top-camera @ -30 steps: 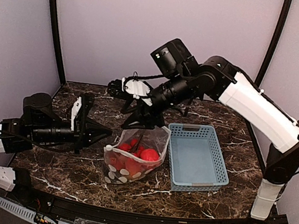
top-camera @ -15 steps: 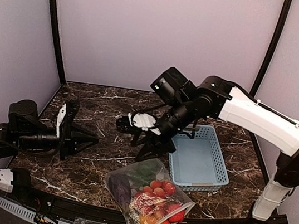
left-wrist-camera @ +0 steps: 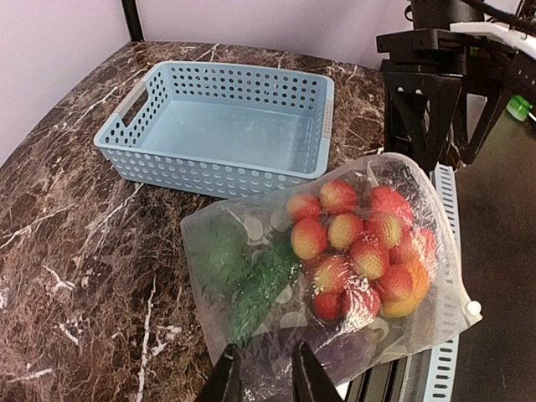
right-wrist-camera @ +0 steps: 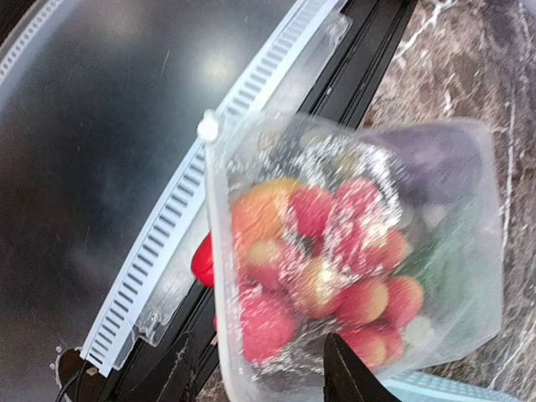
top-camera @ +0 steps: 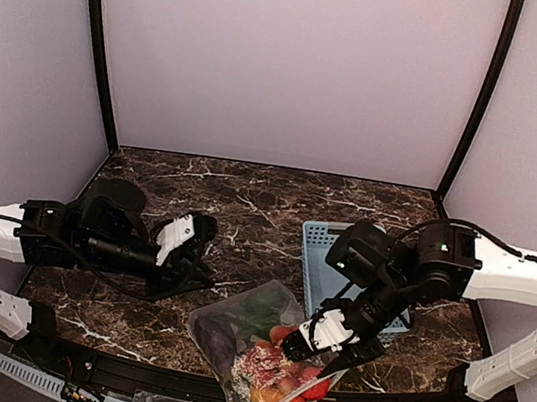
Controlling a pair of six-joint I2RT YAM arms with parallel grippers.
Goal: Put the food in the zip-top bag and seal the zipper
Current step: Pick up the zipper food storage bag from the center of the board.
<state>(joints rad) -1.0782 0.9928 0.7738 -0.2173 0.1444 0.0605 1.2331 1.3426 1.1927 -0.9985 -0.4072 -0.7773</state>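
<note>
The zip-top bag [top-camera: 260, 362] lies flat at the table's front edge, its mouth hanging over the rim. Inside are red and red-yellow round pieces [left-wrist-camera: 360, 243], a green cucumber [left-wrist-camera: 260, 285] and a purple eggplant [left-wrist-camera: 352, 347]. The zipper strip [right-wrist-camera: 213, 251] ends at a white slider [right-wrist-camera: 207, 127], which also shows in the left wrist view [left-wrist-camera: 474, 308]. A red piece [right-wrist-camera: 201, 260] pokes past the mouth edge. My left gripper [top-camera: 207, 275] [left-wrist-camera: 264, 378] is slightly open, in the air near the bag's closed end. My right gripper [top-camera: 331, 357] [right-wrist-camera: 261, 377] is half open over the mouth end.
The light-blue slotted basket [top-camera: 374, 308] [left-wrist-camera: 226, 126] stands empty just behind and right of the bag. A white slotted rail [right-wrist-camera: 167, 226] and black frame run along the table's front edge under the bag's mouth.
The bag, held upright mid-table a second ago, now lies flat at the front edge. My right arm has swung down to its mouth end; my left arm has come down a little near its closed end.
</note>
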